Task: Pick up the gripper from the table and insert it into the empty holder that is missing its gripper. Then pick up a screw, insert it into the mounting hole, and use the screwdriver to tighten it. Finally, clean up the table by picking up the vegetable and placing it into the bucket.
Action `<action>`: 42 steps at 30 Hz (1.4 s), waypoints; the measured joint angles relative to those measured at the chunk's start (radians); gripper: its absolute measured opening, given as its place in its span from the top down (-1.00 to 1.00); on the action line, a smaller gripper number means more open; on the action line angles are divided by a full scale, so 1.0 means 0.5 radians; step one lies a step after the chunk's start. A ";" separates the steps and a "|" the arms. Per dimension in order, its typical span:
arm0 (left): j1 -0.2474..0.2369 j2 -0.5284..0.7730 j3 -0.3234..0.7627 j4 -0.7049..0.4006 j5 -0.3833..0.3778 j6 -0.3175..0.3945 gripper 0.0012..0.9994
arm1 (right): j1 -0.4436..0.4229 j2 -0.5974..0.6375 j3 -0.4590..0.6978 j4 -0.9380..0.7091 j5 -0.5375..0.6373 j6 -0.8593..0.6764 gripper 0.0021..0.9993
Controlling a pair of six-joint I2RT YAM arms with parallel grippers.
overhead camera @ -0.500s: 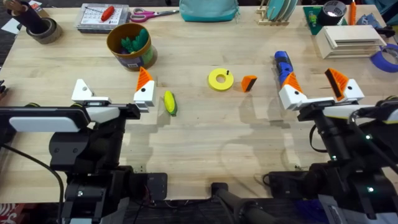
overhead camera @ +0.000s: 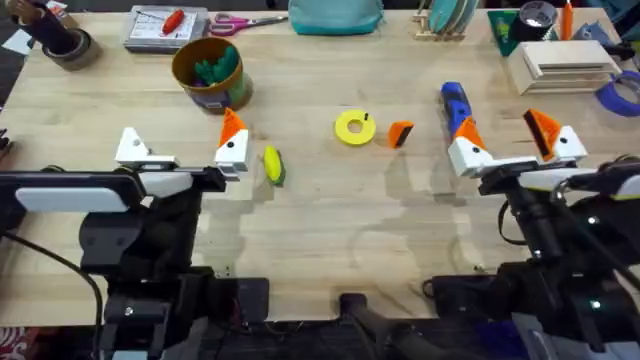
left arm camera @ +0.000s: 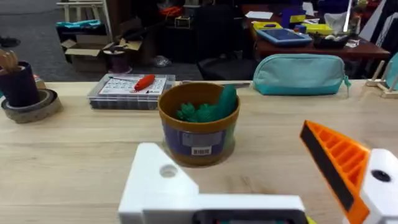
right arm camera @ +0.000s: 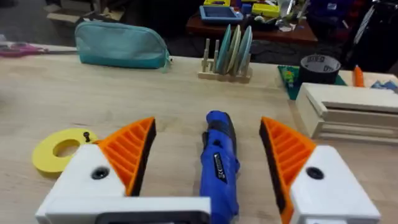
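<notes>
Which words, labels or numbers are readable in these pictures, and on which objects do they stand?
No text can be read with certainty.
bucket: a pale label with a barcode on the dark band, too small to read.
screwdriver: a small dark marking on the blue body, too blurred to read.
clear box holding the red-handled tool: a printed sheet inside, print too small to read.

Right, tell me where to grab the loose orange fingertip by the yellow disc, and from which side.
Take the gripper from straight above, pinching its two flat side faces rather than the ribbed face. It is a small wedge lying free on the table, apart from the yellow disc beside it. The open right gripper seems the nearer one, with the screwdriver close by.
</notes>
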 joint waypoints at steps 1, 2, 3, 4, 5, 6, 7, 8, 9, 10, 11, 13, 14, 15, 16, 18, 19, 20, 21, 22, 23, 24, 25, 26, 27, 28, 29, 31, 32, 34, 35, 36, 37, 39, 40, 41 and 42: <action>0.000 0.000 0.000 0.001 0.001 0.000 -0.97 | 0.000 0.000 0.000 0.009 -0.001 -0.021 -1.00; 0.000 0.000 0.000 0.001 0.001 0.000 -0.97 | 0.000 0.000 0.000 0.035 -0.002 -0.038 -1.00; 0.000 0.000 0.000 0.002 0.001 0.000 -0.97 | 0.000 0.002 0.000 0.079 -0.003 -0.053 -1.00; 0.000 0.000 0.000 0.003 0.001 0.000 -0.97 | 0.000 0.003 0.000 0.128 -0.006 -0.067 -1.00; 0.000 0.000 0.017 -0.041 0.001 0.000 -0.97 | 0.000 0.003 0.031 0.175 -0.011 -0.089 -1.00; 0.000 0.000 0.033 -0.079 0.001 0.001 -0.97 | 0.000 0.003 0.049 0.170 -0.017 -0.093 -1.00; 0.000 0.000 0.062 -0.126 0.001 -0.001 -0.97 | 0.000 0.003 0.079 0.157 -0.021 -0.096 -1.00; 0.000 0.000 0.106 -0.192 0.000 0.000 -0.97 | 0.000 0.003 0.122 0.137 -0.024 -0.096 -1.00; 0.000 0.000 0.165 -0.266 0.001 0.001 -0.97 | 0.000 0.003 0.181 0.116 -0.024 -0.096 -1.00; 0.000 0.001 0.210 -0.318 0.001 0.001 -0.97 | 0.000 0.003 0.226 0.105 -0.025 -0.096 -1.00; 0.000 0.001 0.280 -0.389 0.001 0.000 -0.97 | 0.000 0.003 0.291 0.084 -0.026 -0.097 -1.00; 0.000 0.003 0.412 -0.482 0.001 0.000 -0.97 | 0.000 0.003 0.436 0.028 -0.033 -0.096 -1.00; 0.000 0.011 0.486 -0.503 0.001 0.000 -0.97 | 0.000 0.003 0.517 -0.017 -0.043 -0.095 -0.99; 0.000 0.027 0.556 -0.512 0.001 0.000 -0.97 | 0.000 0.003 0.594 -0.063 -0.056 -0.095 -0.99; 0.000 0.047 0.621 -0.524 0.001 0.000 -0.97 | 0.000 0.003 0.660 -0.112 -0.072 -0.095 -0.99; 0.000 0.099 0.753 -0.560 0.001 0.000 -0.97 | 0.000 0.009 0.788 -0.224 -0.097 -0.095 -1.00; 0.000 0.136 0.828 -0.586 0.001 0.000 -0.97 | 0.000 0.023 0.849 -0.279 -0.105 -0.095 -1.00; 0.000 0.176 0.896 -0.618 0.000 0.001 -0.97 | 0.000 0.045 0.911 -0.338 -0.111 -0.095 -1.00; 0.000 0.220 0.961 -0.646 0.000 0.000 -0.97 | 0.000 0.073 0.970 -0.389 -0.115 -0.095 -1.00; 0.000 0.267 1.026 -0.680 0.000 0.000 -0.97 | 0.000 0.108 1.030 -0.434 -0.123 -0.095 -1.00; 0.000 0.312 1.082 -0.705 0.000 0.000 -0.97 | 0.000 0.140 1.079 -0.473 -0.128 -0.095 -0.99; 0.000 0.361 1.142 -0.742 -0.001 0.000 -0.97 | 0.000 0.179 1.134 -0.511 -0.130 -0.095 -0.99; 0.000 0.417 1.203 -0.778 -0.001 0.001 -0.97 | 0.000 0.217 1.182 -0.540 -0.131 -0.095 -1.00; 0.000 0.474 1.266 -0.819 -0.001 0.000 -0.97 | 0.000 0.257 1.231 -0.576 -0.134 -0.095 -1.00; 0.000 0.528 1.319 -0.851 -0.001 0.000 -0.97 | 0.000 0.303 1.280 -0.606 -0.136 -0.095 -1.00; 0.000 0.596 1.387 -0.909 -0.001 0.001 -0.97 | 0.000 0.358 1.337 -0.653 -0.137 -0.095 -1.00; 0.000 0.642 1.429 -0.944 -0.001 0.000 -0.97 | 0.000 0.406 1.382 -0.685 -0.138 -0.095 -1.00; 0.000 0.757 1.529 -1.043 -0.001 0.000 -0.97 | 0.000 0.525 1.480 -0.759 -0.139 -0.095 -0.99; 0.000 0.810 1.574 -1.092 -0.001 0.000 -0.97 | 0.000 0.596 1.529 -0.803 -0.141 -0.096 -0.99; 0.000 0.923 1.660 -1.181 -0.001 0.000 -0.97 | 0.000 0.729 1.612 -0.878 -0.143 -0.095 -0.99; 0.000 0.986 1.709 -1.244 -0.001 0.000 -0.97 | 0.000 0.807 1.660 -0.928 -0.143 -0.096 -1.00; 0.000 1.041 1.752 -1.299 -0.001 0.000 -0.97 | 0.000 0.878 1.703 -0.980 -0.143 -0.095 -1.00; 0.000 1.095 1.794 -1.358 -0.001 0.000 -0.97 | 0.000 0.956 1.749 -1.034 -0.143 -0.096 -1.00; 0.000 1.191 1.868 -1.469 -0.001 0.000 -0.97 | 0.000 1.095 1.832 -1.144 -0.143 -0.095 -1.00; 0.000 1.242 1.906 -1.529 -0.001 0.000 -0.97 | 0.000 1.167 1.873 -1.197 -0.143 -0.095 -1.00; 0.000 1.296 1.946 -1.594 -0.001 0.000 -0.97 | 0.000 1.234 1.913 -1.248 -0.143 -0.095 -1.00; 0.000 1.408 2.014 -1.704 -0.001 0.000 -0.97 | 0.000 1.336 1.971 -1.315 -0.143 -0.096 -1.00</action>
